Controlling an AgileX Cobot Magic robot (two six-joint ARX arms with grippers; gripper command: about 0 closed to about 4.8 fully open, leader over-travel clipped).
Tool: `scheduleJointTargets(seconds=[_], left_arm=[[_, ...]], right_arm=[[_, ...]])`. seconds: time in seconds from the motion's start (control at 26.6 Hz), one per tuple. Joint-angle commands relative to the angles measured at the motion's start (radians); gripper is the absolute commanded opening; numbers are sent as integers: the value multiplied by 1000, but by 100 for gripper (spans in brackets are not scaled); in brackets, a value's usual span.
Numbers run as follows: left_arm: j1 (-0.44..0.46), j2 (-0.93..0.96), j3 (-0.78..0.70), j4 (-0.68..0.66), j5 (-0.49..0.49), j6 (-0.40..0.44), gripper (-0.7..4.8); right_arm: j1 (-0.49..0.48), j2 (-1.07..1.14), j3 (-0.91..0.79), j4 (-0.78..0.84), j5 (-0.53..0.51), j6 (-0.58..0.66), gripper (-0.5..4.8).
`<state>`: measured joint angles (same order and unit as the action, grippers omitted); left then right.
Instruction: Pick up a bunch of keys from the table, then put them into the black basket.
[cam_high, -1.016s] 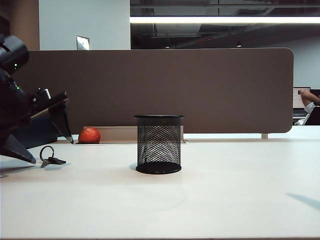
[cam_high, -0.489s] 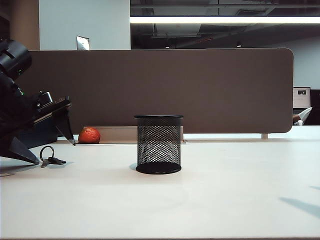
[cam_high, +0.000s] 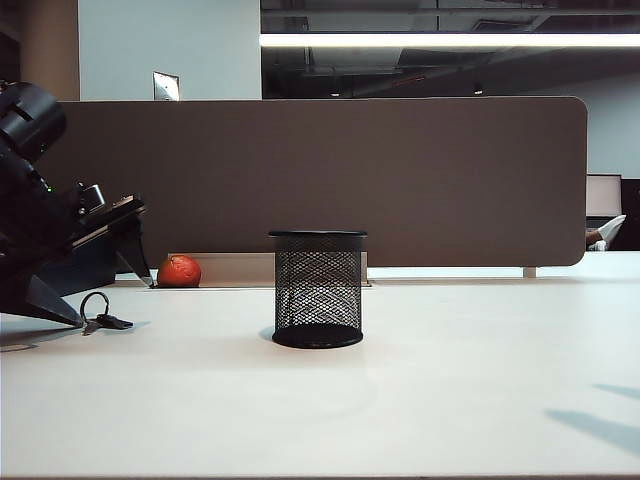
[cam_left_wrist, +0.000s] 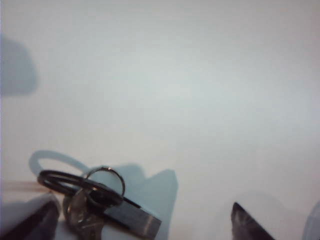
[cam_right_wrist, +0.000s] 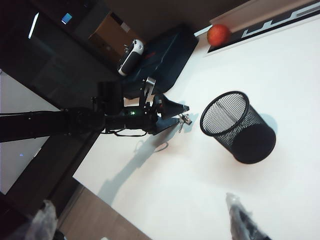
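Observation:
The bunch of keys (cam_high: 100, 315) lies on the white table (cam_high: 450, 350) at the far left, a round ring with dark keys. My left gripper (cam_high: 115, 303) is low over it and open, one finger on each side of the keys. In the left wrist view the keys (cam_left_wrist: 95, 202) lie between the dark fingers (cam_left_wrist: 30, 225), close to one of them, untouched. The black basket (cam_high: 318, 290) stands upright mid-table, well right of the keys. My right gripper (cam_right_wrist: 142, 225) is open, empty and high above the table, looking down on the basket (cam_right_wrist: 237, 127) and keys (cam_right_wrist: 184, 120).
An orange-red fruit (cam_high: 179, 271) sits at the table's back edge beside the brown partition (cam_high: 330, 170). A dark blue-black box (cam_right_wrist: 160, 60) with a white controller (cam_right_wrist: 131, 55) on it lies behind the left arm (cam_right_wrist: 100, 120). The table's near edge (cam_right_wrist: 95, 195) runs below the right gripper.
The left gripper has crept slightly right and settled closer round the keys. The right arm's shadow at the table's right side has shifted. Keys and basket have not moved.

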<state>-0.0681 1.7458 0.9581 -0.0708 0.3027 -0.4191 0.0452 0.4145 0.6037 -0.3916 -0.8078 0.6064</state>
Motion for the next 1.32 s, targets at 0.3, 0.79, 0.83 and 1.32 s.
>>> scheduleJointTargets(seconds=[0.3, 0.79, 0.83, 1.32], left_arm=[[0, 50, -13, -126, -15, -7, 267], [0, 98, -12, -133, -13, -6, 17], [0, 98, -12, -129, -14, 0, -6], [0, 28, -9, -29, 130, 76, -6]], right_arm=[[1, -1, 5, -42, -5, 3, 452], [1, -2, 5, -41, -6, 4, 452], [1, -2, 5, -41, -5, 4, 452], [1, -2, 5, -40, -6, 3, 452]])
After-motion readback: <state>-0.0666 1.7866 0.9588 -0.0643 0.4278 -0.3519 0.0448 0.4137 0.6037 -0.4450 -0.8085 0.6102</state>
